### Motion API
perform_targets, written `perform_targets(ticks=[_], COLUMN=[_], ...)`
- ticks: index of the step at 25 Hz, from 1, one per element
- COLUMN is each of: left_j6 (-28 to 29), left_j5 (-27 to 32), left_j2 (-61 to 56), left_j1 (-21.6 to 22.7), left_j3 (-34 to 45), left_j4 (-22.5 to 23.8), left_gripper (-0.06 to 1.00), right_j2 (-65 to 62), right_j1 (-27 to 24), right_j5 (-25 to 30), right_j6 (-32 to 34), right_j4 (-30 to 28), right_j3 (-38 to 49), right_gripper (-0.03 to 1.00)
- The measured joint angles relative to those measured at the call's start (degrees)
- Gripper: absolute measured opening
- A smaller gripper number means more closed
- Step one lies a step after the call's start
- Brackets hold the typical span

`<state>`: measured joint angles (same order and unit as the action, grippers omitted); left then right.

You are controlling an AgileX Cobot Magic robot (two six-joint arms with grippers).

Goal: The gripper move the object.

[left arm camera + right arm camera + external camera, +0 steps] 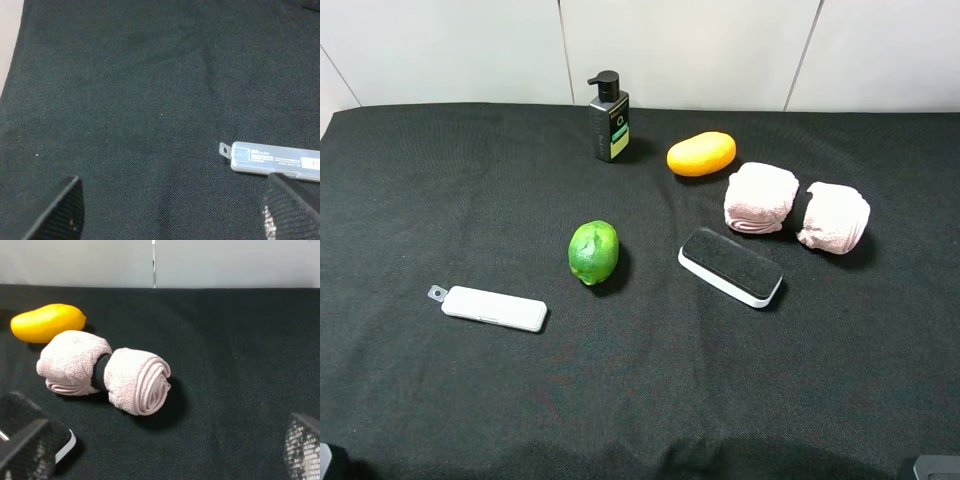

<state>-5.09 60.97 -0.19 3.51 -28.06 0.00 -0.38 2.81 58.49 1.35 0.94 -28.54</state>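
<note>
The eraser (731, 266), a flat block with a black felt top and a white base, lies on the black cloth right of centre. A corner of it shows in the right wrist view (35, 415), partly behind one finger (25, 452). My right gripper (165, 457) is open and empty, high and short of the eraser; only a bit of its arm (932, 467) shows at the bottom right of the high view. My left gripper (175, 215) is open and empty over bare cloth, with one finger (292, 207) near the white bar.
A slim white bar with a grey tab (492, 308) (275, 161) lies front left. A green fruit (593, 252) sits mid-table. A dark pump bottle (609, 118) and an orange fruit (701, 153) (47, 321) stand at the back. One pink rolled towel lies right of the eraser.
</note>
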Motion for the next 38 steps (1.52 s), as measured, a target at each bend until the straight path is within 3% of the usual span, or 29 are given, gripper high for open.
perform_targets(ticks=[28, 38], left_j6=[0.0, 0.0], left_j5=[0.0, 0.0], left_j2=[0.0, 0.0], left_j1=[0.0, 0.0], left_j3=[0.0, 0.0], left_j4=[0.0, 0.0], left_gripper=[0.76, 0.76], right_j2=[0.0, 0.0], right_j1=[0.0, 0.0], right_j5=[0.0, 0.0], right_j6=[0.0, 0.0], right_j4=[0.1, 4.6], right_j3=[0.0, 0.0], right_gripper=[0.69, 0.69])
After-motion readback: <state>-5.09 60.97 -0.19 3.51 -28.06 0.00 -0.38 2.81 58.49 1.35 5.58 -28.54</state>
